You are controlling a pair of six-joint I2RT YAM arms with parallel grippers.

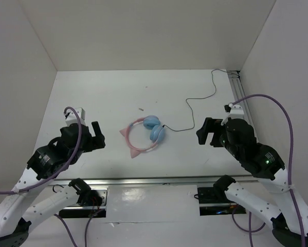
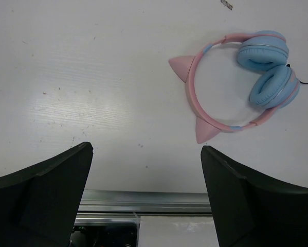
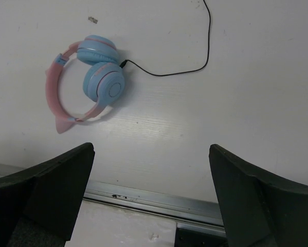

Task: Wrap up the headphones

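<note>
Flanking the headphones [image 1: 143, 135], flat on the table [image 1: 92, 92] with their cord [image 1: 195, 110] trailing unwound, I hold the left gripper [image 1: 98, 136] and right gripper [image 1: 204, 131] wide open and empty, apparently poised to gather.

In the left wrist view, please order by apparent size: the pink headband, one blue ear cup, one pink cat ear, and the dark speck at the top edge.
1. pink headband, the longest arc.
2. blue ear cup; both cups look about alike.
3. pink cat ear.
4. dark speck, by far the smallest.
</note>
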